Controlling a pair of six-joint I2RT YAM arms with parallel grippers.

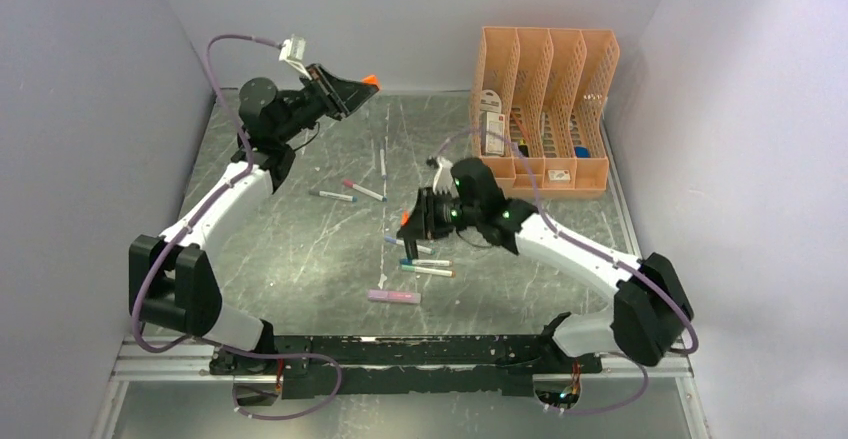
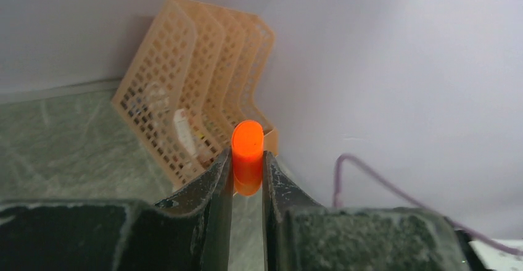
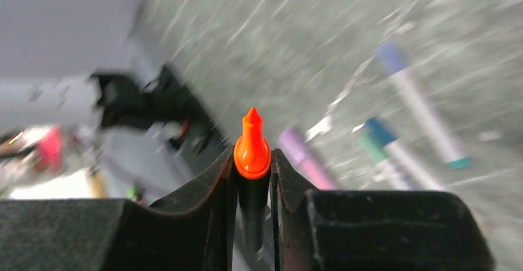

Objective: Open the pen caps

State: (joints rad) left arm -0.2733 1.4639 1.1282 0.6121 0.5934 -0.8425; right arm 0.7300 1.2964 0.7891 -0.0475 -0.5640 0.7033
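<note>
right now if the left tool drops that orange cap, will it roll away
Probably: the orange cap looks cylindrical and smooth, so it could roll on the flat table. It is small against the left tool, so likely light.

Pens [image 1: 430, 262] litter table [image 1: 300, 249] centre; mesh organiser [image 1: 545, 109] blocks far right; open stretch near left.

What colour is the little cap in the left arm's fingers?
Bright orange. The cap shows best in the left wrist view.

Orange cap [image 2: 248, 140]: off, clamped in left end effector [image 2: 248, 160].
Black pen [image 3: 253, 203]: uncapped, clamped in right end effector [image 3: 253, 155].
Other pens [image 1: 427, 265]: laid flat on worktop [image 1: 300, 249].
</note>
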